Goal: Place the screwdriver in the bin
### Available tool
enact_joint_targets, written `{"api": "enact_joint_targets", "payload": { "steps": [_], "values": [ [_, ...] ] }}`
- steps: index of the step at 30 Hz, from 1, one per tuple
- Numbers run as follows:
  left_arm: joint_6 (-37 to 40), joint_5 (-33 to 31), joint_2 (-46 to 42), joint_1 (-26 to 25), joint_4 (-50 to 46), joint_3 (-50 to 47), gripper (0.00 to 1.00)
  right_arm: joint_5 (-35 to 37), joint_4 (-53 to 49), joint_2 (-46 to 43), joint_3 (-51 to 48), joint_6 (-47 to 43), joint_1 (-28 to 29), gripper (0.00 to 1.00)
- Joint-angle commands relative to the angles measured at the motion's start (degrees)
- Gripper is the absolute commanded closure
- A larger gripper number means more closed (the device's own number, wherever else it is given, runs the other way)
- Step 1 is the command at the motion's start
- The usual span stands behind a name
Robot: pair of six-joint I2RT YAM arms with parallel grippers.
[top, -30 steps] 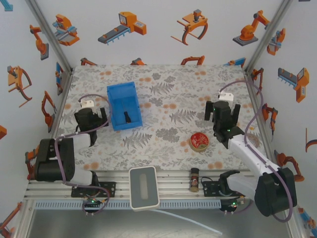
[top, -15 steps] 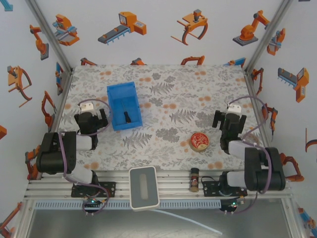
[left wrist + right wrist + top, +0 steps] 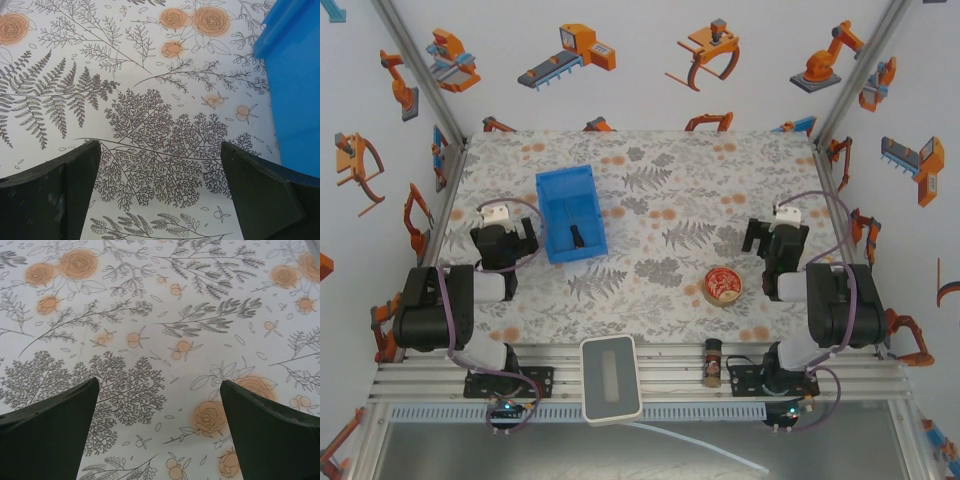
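The screwdriver (image 3: 576, 237) lies inside the blue bin (image 3: 556, 190), so the task looks finished. The left tool (image 3: 160, 148), just beside the bin, and the right tool (image 3: 158, 382), well apart from it, both gape wide and empty. Probably only parking the arms remains.

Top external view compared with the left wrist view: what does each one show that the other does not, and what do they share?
Top external: the screwdriver lying inside the bin, the round tin, the spice jar, the right gripper. Left wrist: the ridged inner face of one finger of the left gripper, wide open. Shared: the bin's blue wall and the floral table cover.
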Motion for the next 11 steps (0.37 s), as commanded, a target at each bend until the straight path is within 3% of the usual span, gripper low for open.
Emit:
{"api": "enact_joint_targets", "payload": {
  "steps": [1,11],
  "values": [
    [-0.29,0.57,0.03,0.16,-0.11,1.35,0.03,4.28,2.47,-0.23,-0.02,1.29,0.20,0.01],
    [0.18,0.17,0.10,-0.20,-0.57,1.66,0.03,1.75,1.33,-0.21,0.58,0.13,0.30,0.01]
  ]
}}
